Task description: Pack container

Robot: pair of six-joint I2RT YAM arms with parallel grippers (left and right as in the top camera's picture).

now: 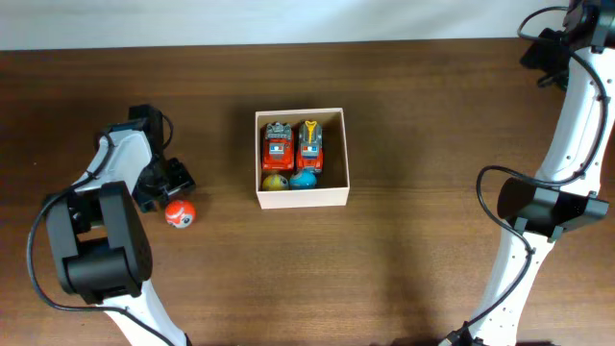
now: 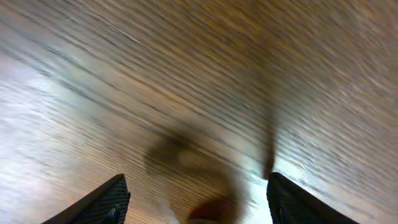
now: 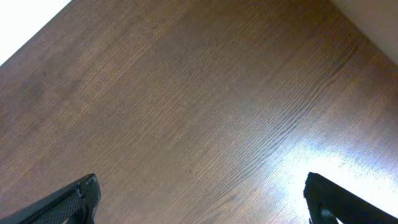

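On the table [image 1: 432,115], the right arm [image 1: 577,125] is cut off at the upper-right corner overhead; its wrist view shows the right gripper [image 3: 200,190] with jaws spread wide and empty. The container [image 1: 303,197] sits at centre frame, mouth up, near square with no clear long axis, its edges slightly skewed. The left gripper [image 2: 198,190], blurred in its wrist view, has jaws parted and grips nothing; a red ball [image 1: 180,213] lies just beside it.

The container [image 1: 302,196] is cream-white; in it are two red-orange toy trucks, a grey-topped truck [image 1: 278,147] and a yellow-topped truck [image 1: 309,144], with a yellow-green ball [image 1: 276,181] and a blue ball [image 1: 304,179] at their 6 o'clock. At its 8 o'clock lies a red-orange ball [image 1: 180,213] with a white patch, on the dark brown, finely grained table [image 1: 432,115]. My left fingers [image 2: 106,202] and right fingers [image 3: 68,202] are black.
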